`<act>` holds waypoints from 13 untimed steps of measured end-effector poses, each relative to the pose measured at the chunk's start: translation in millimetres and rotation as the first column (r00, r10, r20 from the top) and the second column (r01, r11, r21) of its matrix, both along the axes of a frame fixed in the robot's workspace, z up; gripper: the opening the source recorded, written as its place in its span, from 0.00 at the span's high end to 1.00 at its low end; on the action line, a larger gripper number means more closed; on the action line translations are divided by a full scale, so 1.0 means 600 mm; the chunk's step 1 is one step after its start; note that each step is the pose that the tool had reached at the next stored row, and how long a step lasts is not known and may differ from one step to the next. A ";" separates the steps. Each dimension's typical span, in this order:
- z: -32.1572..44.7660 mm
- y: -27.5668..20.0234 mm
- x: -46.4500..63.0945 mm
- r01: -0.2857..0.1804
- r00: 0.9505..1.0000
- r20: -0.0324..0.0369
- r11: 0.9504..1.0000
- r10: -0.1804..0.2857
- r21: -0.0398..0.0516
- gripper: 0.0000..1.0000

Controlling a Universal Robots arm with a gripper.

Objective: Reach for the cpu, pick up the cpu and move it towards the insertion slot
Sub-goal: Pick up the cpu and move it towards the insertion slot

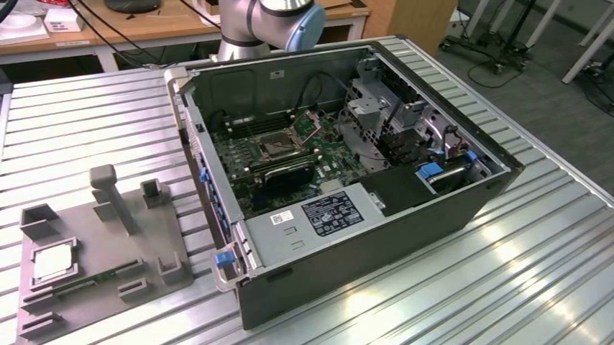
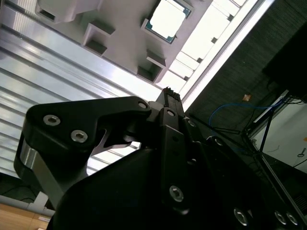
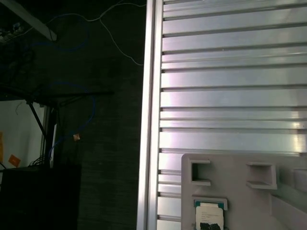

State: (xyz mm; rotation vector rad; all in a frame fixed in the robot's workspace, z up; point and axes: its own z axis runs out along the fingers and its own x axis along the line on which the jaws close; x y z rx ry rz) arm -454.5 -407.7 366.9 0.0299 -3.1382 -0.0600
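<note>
The cpu (image 1: 53, 263) lies flat in a square recess of the grey plastic tray (image 1: 115, 251) at the exterior view's left, its silvery-white top facing up. In both wrist views I look down on it from well above: the cpu (image 2: 166, 20) sits far beyond the tip of my black gripper (image 2: 168, 96), which touches nothing, and the cpu (image 3: 209, 216) shows with its tray (image 3: 249, 201). The insertion slot (image 1: 278, 147), a silver frame with a dark centre, sits on the green motherboard inside the open computer case (image 1: 384, 237).
The robot arm (image 1: 264, 21) rises behind the case. A green memory stick (image 1: 91, 282) lies in the tray, and upright grey posts (image 1: 108, 198) stand on it. The ribbed aluminium table (image 3: 230, 86) ends at an edge (image 3: 149, 115) with dark floor beyond.
</note>
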 end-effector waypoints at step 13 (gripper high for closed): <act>0.000 0.0000 -0.003 0.000 1.000 0.000 1.000 0.000 0.000 0.89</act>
